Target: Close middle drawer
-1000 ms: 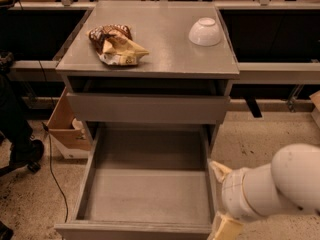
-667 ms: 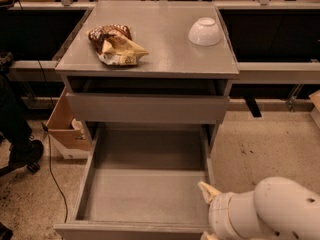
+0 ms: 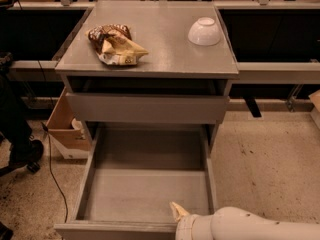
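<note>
Arm has dropped lower and swung left since the earlier frames; the claw (image 3: 177,213) now sits at the bottom edge of view, just right of centre over the front panel of the open grey metal middle drawer (image 3: 150,186), with the rounded white arm housing (image 3: 245,226) behind it. Only a tan tip pokes out of the housing, but the claw is fully open, and it grips nothing visible

Middle drawer is pulled fully out and looks empty, with its front panel (image 3: 115,230) along the bottom edge of view. Grey upper drawer front (image 3: 147,109) above it sits slightly proud of the frame

Step in hand, as I read it: getting behind the front panel for the push. To do it well, the claw should come round to the outer face of the front panel, contact near the centre and not the right corner so the drawer doesn't rack on its slides, then push straight in, level, and stop when flush

Grey bench (image 3: 160,59) carries a crumpled brown-and-yellow snack bag (image 3: 116,45) and an upturned white ceramic bowl (image 3: 204,31), well apart; a hard slam could jolt them, so a slow push
</note>
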Tool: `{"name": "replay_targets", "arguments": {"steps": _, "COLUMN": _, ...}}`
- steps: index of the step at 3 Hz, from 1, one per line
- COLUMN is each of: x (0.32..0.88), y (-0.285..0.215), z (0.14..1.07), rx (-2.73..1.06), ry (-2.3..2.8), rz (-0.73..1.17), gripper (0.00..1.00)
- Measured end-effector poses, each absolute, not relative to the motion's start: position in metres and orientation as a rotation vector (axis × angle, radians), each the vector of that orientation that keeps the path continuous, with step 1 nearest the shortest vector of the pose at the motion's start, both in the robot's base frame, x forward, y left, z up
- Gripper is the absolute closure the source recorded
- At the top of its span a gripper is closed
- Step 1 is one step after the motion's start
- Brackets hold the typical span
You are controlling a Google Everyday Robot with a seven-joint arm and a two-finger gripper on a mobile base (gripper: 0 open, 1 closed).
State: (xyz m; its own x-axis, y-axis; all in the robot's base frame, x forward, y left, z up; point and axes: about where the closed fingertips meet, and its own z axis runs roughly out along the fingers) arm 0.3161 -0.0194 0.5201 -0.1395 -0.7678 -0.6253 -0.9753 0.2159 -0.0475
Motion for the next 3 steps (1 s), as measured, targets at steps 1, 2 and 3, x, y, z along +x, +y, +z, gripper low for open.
{"name": "replay_targets", "arguments": {"steps": 1, "x": 0.335, "y": 0.005, "z": 0.492, "rx": -1.544, "ry": 1.947, "rz": 0.51, "gripper": 0.0}}
{"name": "replay_targets", "arguments": {"steps": 2, "x": 0.362, "y": 0.014, "z": 0.475, "rx": -1.474, "ry": 1.947, "rz": 0.469, "gripper": 0.0}}
{"name": "replay_targets", "arguments": {"steps": 3, "x": 0.39, "y": 0.018, "z": 0.459, "rx": -1.424, "ry": 1.946, "rz": 0.434, "gripper": 0.0}}
